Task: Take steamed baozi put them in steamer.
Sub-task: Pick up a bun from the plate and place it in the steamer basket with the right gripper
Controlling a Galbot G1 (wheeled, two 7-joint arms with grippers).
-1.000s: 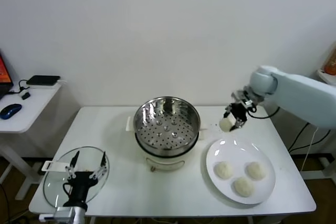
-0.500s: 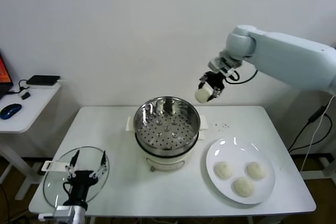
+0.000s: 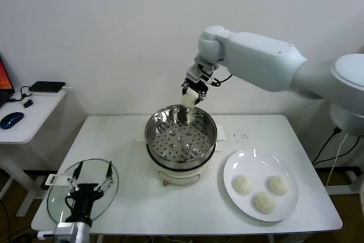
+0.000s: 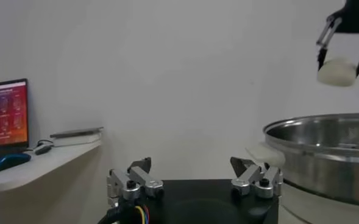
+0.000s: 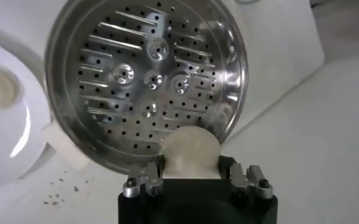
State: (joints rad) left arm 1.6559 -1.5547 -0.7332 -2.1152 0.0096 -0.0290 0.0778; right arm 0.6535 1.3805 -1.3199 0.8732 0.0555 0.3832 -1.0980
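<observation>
Hanging in the air above the far rim of the steamer (image 3: 181, 135), one bun (image 3: 189, 99) sits pinched between the fingers of the right claw (image 3: 191, 92), which is still about two-thirds open around it. Three more buns (image 3: 242, 184) lie on the white plate (image 3: 233, 166) to the right of the steamer on the surface (image 3: 131, 140). The left claw (image 3: 90, 178) rests spread wide, holding nothing, over the glass lid (image 3: 56, 200) near the front left corner
</observation>
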